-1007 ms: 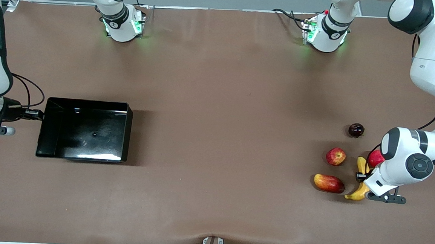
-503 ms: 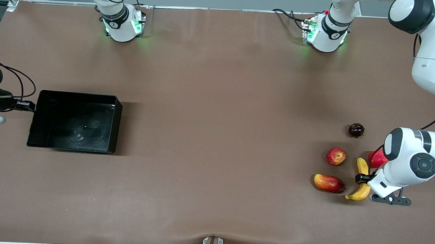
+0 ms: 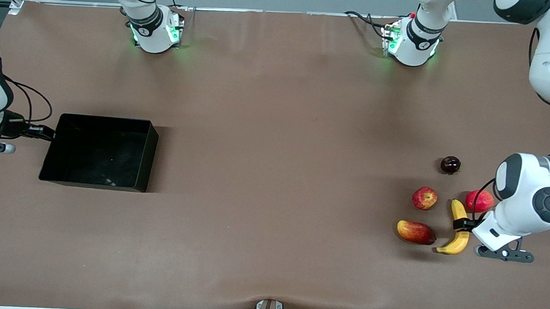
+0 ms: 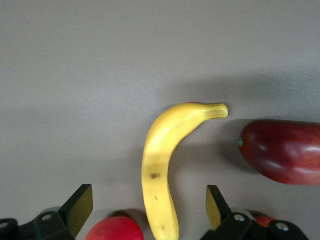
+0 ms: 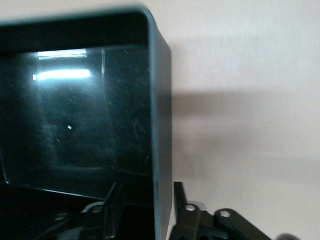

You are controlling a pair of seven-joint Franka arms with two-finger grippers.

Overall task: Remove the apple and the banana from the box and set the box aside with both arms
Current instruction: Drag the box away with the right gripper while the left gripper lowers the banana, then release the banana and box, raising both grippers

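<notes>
**Two arms at opposite table ends: one gripper above the banana, one at the bin wall**

Nearest the front camera, toward the left arm's end of the table, lies the banana (image 3: 459,229) on the brown table (image 3: 274,173), curved, with its tip close to the mango (image 3: 416,232). The left gripper (image 3: 461,225) is raised well above the banana; in the left wrist view its two fingers (image 4: 80,210) stand spread wide, one on each side of the banana (image 4: 160,175), neither touching it. The mango (image 4: 285,152) lies just beside the banana's tip, a narrow gap between them.

Slightly farther from the camera, the apple (image 3: 424,198), red with yellow streaks, rests apart from the banana. A plain red round fruit (image 3: 479,201) sits just beside the banana's farther end, partly hidden by the left arm. Farther still lies a small dark round fruit (image 3: 450,164), alone.

Toward the right arm's end of the table, the black bin (image 3: 98,152) sits flat on the table, empty. The right gripper (image 3: 42,133) is at the bin's end wall. In the right wrist view its fingers (image 5: 182,210) straddle the wall of the bin (image 5: 160,140), one inside and one outside, partly parted; whether they press on the wall cannot be told.
</notes>
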